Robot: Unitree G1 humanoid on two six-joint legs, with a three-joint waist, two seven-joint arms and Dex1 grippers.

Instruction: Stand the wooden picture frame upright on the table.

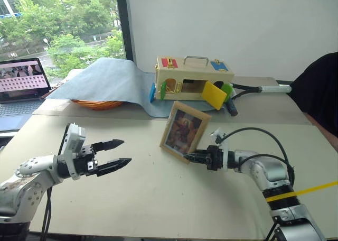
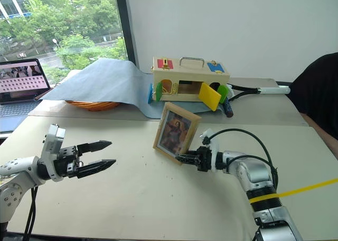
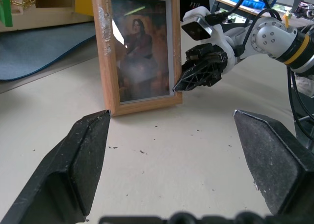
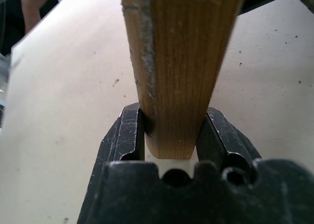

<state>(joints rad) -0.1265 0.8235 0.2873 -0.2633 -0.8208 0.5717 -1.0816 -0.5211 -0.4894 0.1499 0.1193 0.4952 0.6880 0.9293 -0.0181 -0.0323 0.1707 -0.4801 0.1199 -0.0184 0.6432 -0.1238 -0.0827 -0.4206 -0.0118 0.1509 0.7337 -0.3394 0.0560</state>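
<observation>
The wooden picture frame [image 1: 185, 131] stands nearly upright near the middle of the table [image 1: 158, 198], picture side facing me and leaning a little. In the left wrist view its bottom edge [image 3: 145, 106] looks to rest on the tabletop. My right gripper [image 1: 191, 157] is shut on the frame's lower right edge, and the right wrist view shows the wood [image 4: 181, 62] pinched between both fingers. My left gripper [image 1: 119, 154] hovers open and empty to the left of the frame, a good hand's width away, its fingers pointing toward it.
Behind the frame stands a wooden box [image 1: 193, 77] with a metal handle and coloured flaps, on a blue-grey cloth [image 1: 105, 80] that drapes over a coil of orange cable or hose. A laptop [image 1: 21, 80] sits far left. A person's dark sleeve [image 1: 319, 93] is at the right edge.
</observation>
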